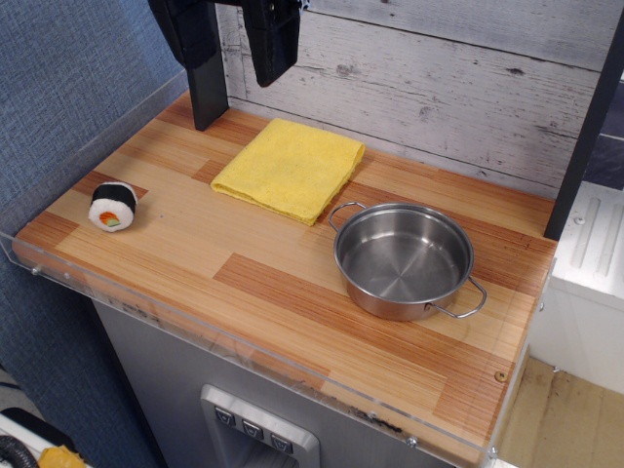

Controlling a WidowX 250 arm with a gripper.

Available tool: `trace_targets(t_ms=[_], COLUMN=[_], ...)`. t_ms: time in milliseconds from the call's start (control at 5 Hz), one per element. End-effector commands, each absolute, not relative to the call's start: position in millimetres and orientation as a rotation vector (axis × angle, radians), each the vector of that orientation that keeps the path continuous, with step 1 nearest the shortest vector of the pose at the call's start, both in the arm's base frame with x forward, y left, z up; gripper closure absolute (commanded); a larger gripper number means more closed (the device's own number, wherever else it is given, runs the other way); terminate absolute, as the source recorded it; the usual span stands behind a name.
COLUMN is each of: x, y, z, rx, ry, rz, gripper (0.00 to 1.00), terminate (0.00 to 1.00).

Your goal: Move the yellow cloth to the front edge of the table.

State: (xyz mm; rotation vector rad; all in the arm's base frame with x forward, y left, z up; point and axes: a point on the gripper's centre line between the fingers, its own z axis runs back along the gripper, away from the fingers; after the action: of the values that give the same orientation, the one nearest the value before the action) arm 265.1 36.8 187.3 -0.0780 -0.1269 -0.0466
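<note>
Blue textured wall covering fills the left side, and below and well to the left of the gripper (255, 44) a toy sushi roll (113, 206) lies near the bench's (244, 263) left edge, with the clear acrylic rim (58, 278) running just in front of it. The gripper itself is black and cut off by the top edge, so only its lower part shows; both fingers hang well above the bench, but whether they stand wide or narrow I cannot tell. Just below and slightly right of the gripper, apart from it, the yellow cloth (290, 168) lies flat and folded at the back of the striped wood. Further right and nearer the front stands a steel pot (404, 259), empty, its left handle close to the cloth's corner. Whitewashed planks form the back wall (448, 88).
</note>
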Motion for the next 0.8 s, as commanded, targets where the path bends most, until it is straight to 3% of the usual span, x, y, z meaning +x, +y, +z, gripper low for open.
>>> trace_targets(t_ms=[0, 400, 600], x=[265, 292, 311], y=[37, 63, 89], z=[187, 190, 189], rx=[-0.078, -0.127, -0.108], ry=[-0.127, -0.172, -0.195], rz=[-0.047, -0.007, 0.012], gripper=[0.00, 0.00, 0.00], terminate=[0.00, 0.00, 0.00])
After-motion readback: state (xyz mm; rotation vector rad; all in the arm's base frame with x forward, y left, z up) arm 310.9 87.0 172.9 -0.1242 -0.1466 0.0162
